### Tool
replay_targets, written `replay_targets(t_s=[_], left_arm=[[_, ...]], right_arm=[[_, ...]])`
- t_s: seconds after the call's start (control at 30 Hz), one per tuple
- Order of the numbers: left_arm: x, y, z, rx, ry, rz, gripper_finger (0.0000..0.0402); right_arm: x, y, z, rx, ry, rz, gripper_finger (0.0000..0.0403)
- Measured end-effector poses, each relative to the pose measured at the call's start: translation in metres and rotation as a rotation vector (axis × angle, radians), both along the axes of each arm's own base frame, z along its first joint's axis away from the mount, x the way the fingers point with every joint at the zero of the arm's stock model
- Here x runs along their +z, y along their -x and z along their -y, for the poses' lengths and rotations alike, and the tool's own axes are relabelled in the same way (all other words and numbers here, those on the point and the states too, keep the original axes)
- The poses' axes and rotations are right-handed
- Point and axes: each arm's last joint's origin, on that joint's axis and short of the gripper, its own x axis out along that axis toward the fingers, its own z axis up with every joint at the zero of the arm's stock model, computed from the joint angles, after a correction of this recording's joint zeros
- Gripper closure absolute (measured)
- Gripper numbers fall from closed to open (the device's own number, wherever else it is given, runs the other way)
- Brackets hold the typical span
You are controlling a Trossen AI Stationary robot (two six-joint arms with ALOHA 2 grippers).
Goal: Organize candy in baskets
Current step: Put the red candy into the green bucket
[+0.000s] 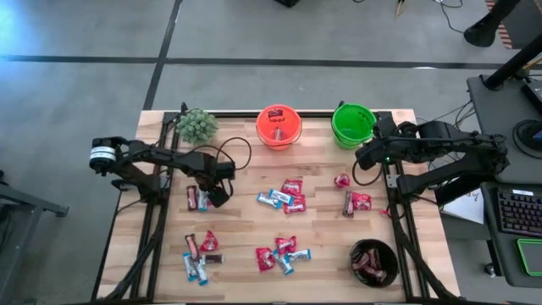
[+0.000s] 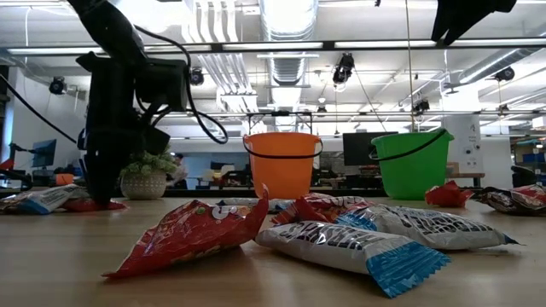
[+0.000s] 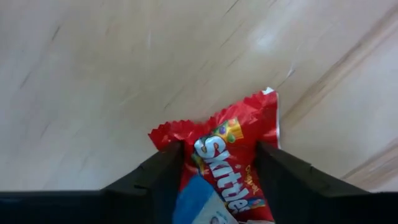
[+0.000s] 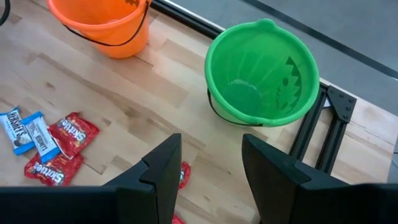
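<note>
On the pale wooden counter (image 1: pixel 246 237), seen from above, most of the small shiny-wrapped candies (image 1: pixel 284 254) lie loose in clusters: red, blue-and-white and dark brown packets scattered across the middle and front.

At the far edge stand the bright orange plastic pail (image 1: pixel 279 126) and the bright green plastic pail (image 1: pixel 353 124). The green pail looks empty in the right wrist view. The orange pail shows a dark mark inside, too small to identify. Near the front right corner, the round black bowl (image 1: pixel 373 262) already holds several dark brown candies. By my judgement the sorting is only begun, with most of the red and blue candies left to go.

The left end effector (image 1: pixel 206 196) is down at the counter's left side, its fingers apart and straddling a red Skittles packet (image 3: pixel 230 155), with a blue-and-white wrapper (image 3: pixel 198 205) just beside it between the fingers; it has not clamped.

The right end effector (image 4: pixel 210 165) hovers above the counter near the green pail, fingers apart and holding nothing.

A fuzzy grey-green ball-shaped plant (image 1: pixel 196 125) sits at the far left corner, near the left arm's path to the pails. The neighbouring blue wrapper could get pinched along with the red packet.
</note>
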Motion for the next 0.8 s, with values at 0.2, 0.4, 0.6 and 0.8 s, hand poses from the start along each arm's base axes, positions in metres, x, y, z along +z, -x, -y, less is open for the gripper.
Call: replay_targets(t_s=[0.2,0.4,0.6,0.8], left_arm=[[0.001,0.001,0.000,-0.010,0.000,0.004,0.0334],[0.002,0.001,0.000,-0.013,0.008,0.012,0.0391],[0.012,0.001,0.001,-0.054,0.006,0.028,0.0396],[0.047,-0.010,-0.001,-0.103,-0.005,0.084,0.0399]], right_arm=[[0.000,0.000,0.000,0.000,0.000,0.000,0.0243],[0.000,0.000,0.000,0.000,0.000,0.000,0.0243],[0.000,0.000,0.000,0.000,0.000,0.001,0.0243],[0.000,0.000,0.000,0.001,0.000,0.001,0.0243]])
